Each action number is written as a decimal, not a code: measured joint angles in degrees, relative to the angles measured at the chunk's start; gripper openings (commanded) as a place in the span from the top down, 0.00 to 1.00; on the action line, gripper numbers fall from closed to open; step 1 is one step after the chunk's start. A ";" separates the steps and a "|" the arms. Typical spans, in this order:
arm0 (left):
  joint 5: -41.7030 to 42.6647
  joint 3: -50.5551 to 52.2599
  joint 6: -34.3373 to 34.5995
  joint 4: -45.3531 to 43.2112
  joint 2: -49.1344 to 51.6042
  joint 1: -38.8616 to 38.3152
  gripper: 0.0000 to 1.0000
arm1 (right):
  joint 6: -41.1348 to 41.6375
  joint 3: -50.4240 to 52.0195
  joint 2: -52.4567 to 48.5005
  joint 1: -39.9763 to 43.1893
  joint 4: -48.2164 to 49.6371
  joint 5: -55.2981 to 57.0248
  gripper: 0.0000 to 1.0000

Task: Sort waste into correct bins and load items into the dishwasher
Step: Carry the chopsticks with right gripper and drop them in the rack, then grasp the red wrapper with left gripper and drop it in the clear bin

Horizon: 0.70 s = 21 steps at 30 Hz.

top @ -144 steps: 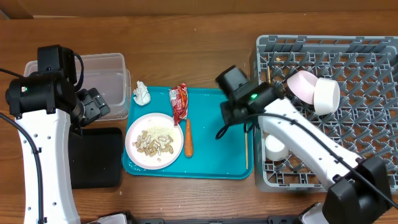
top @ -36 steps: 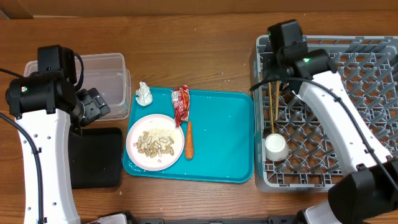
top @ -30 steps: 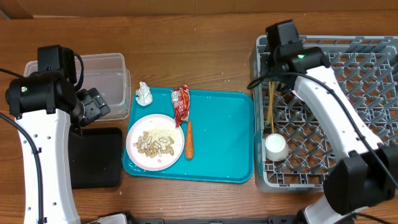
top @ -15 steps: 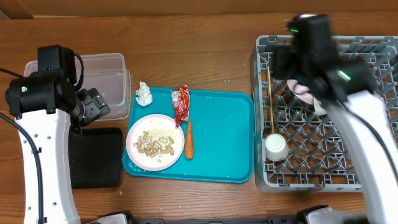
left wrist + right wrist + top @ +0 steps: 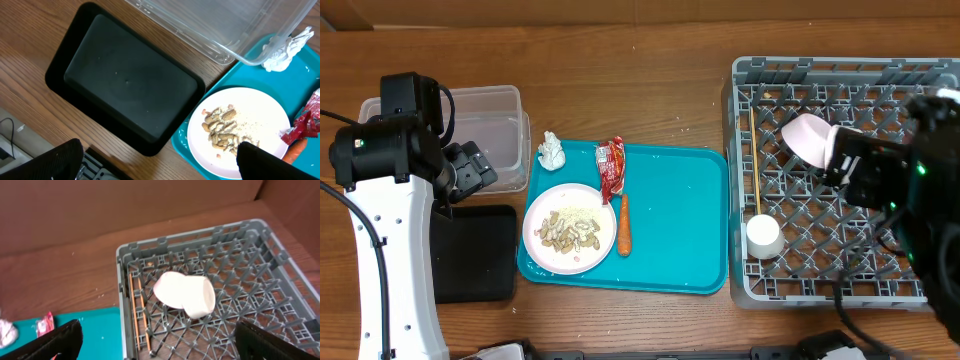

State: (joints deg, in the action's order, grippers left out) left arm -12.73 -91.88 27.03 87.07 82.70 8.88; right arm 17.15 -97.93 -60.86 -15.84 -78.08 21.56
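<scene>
Nearest the robot, the black tray point(image 5: 475, 265) lies bare at 8 o'clock on the surface point(image 5: 620, 60), and the cup point(image 5: 763, 236) stands at 8 o'clock in the rack point(image 5: 820, 68). On the teal tray point(image 5: 680, 220) the plate point(image 5: 532, 228) holds rice scraps point(image 5: 568, 232), with the carrot point(image 5: 623, 225) just beside it at 3 o'clock. Farther off lie the wrapper point(image 5: 610, 165), the tissue point(image 5: 551, 150) and the tub point(image 5: 490, 125). The chopsticks point(image 5: 756, 160) lie along the rack's 9 o'clock edge, with the bowls point(image 5: 185, 296) toward 12 o'clock.

The left tool point(image 5: 157, 155) gapes wide and empty over the black tray. The right tool point(image 5: 157, 335) is equally wide and empty above the rack.

Only the plate is not yet racked, so waste sorting looks next. That calls for a pinch on the tissue or wrapper and clearing the scraps before the plate is racked.
</scene>
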 measured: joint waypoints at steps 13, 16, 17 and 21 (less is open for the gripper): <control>7.78 0.00 -0.02 -3.76 0.00 0.00 0.06 | 0.87 0.00 -0.24 -0.02 0.00 1.84 0.00; 15.04 0.00 -3.10 -5.53 0.00 -0.09 0.08 | 0.85 0.00 -0.33 -0.02 -0.02 1.90 0.00; 17.27 0.00 -4.33 -5.92 0.00 -0.42 0.08 | 0.87 0.00 -0.33 0.00 0.00 1.88 0.00; 21.77 0.00 -8.57 -7.63 0.00 -5.03 0.12 | 0.85 0.00 -0.42 0.00 0.00 1.97 0.00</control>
State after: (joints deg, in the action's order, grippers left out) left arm 9.04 -91.88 18.46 79.44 82.70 3.86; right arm 18.00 -97.93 -61.28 -15.84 -78.08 23.53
